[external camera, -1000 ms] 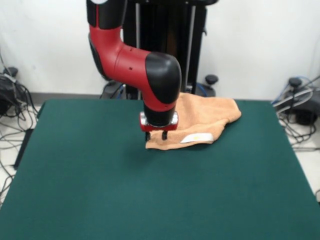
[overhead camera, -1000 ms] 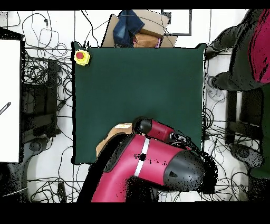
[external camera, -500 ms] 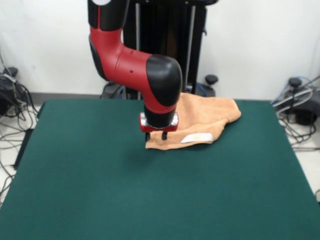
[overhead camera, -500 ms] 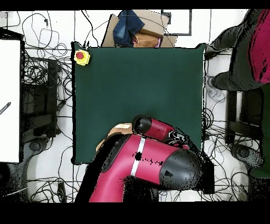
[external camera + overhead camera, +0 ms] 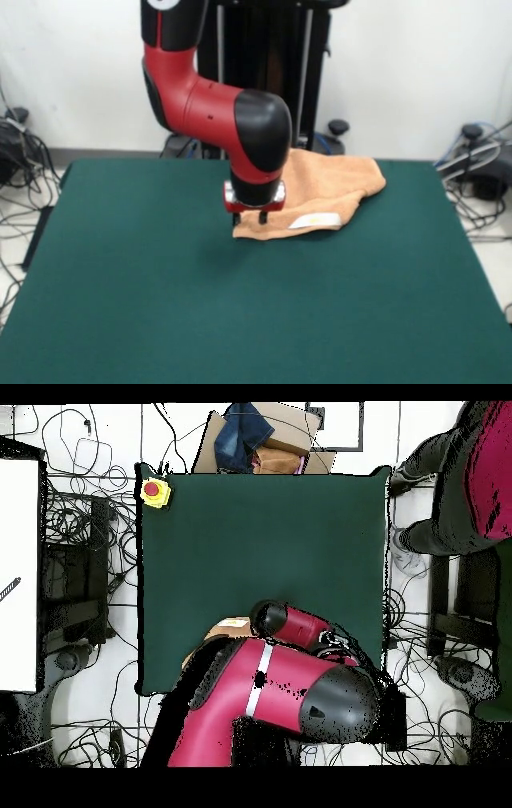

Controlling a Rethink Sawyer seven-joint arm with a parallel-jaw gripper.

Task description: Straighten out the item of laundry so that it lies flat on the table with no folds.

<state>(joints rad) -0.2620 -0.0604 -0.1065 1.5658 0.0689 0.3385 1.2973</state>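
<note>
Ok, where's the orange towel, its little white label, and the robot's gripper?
Towel (image 5: 336, 180): front view, bare upper part.
White label (image 5: 314, 220): front view, its middle.
Gripper (image 5: 250, 217): front view, between its tips.

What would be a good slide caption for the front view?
Sawyer gripper poised with open fingers at the near corner of a folded peach-orange towel on the green table.

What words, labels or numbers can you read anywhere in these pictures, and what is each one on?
None can be read.
The white label on the towel has a yellowish mark, too blurred to read.
The yellow box with a red button at the table corner shows no legible text.
The arm and its hand show no readable marking.
</note>
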